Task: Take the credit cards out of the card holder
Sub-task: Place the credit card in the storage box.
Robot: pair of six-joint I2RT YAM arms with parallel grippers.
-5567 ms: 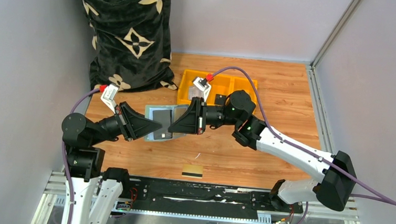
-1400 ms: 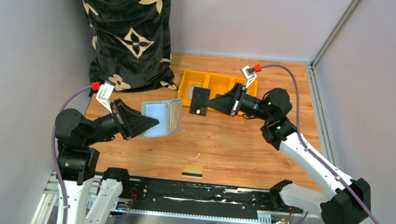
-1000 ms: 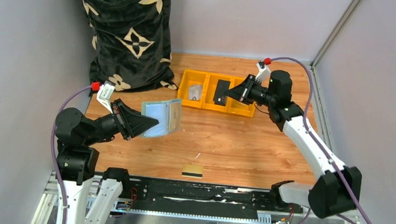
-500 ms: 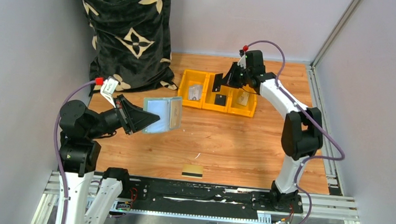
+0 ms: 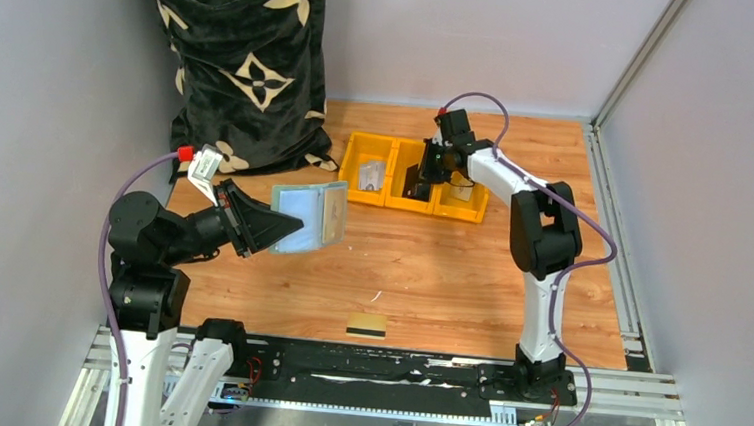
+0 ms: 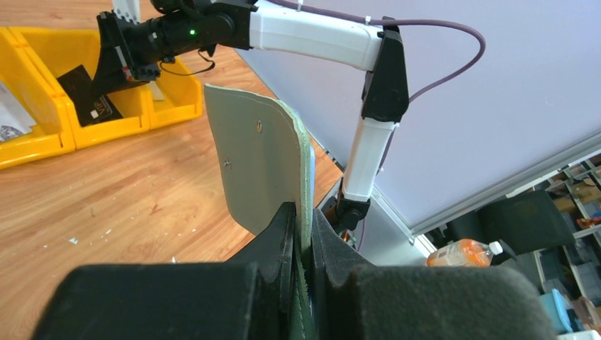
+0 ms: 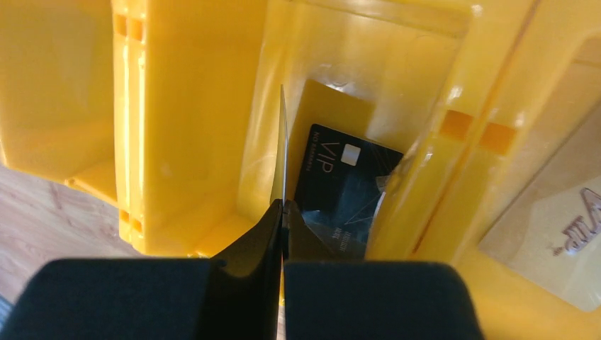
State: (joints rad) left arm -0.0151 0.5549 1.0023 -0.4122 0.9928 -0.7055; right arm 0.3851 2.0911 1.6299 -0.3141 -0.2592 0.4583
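My left gripper [image 5: 290, 229] is shut on the lower edge of the sage-green card holder [image 5: 308, 218] and holds it open and upright above the table, pale blue inside showing. In the left wrist view [image 6: 303, 225] the jaws pinch the holder [image 6: 259, 159]. My right gripper [image 5: 422, 176] is shut on a black credit card seen edge-on [image 7: 282, 145], low in the middle compartment of the yellow bin [image 5: 391, 205]. Another black card [image 7: 339, 180] lies there. A yellow-gold card with a black stripe [image 5: 366, 325] lies on the table near the front edge.
The bin's right compartment holds a tan card [image 7: 560, 227]; its left compartment holds a grey item [image 5: 370, 177]. A black floral bag [image 5: 243, 63] stands at the back left. Grey walls close the back and sides.
My right arm carried the black card away from the holder to the yellow bin and lowered it into the middle compartment. My left gripper kept the holder raised, barely moving.
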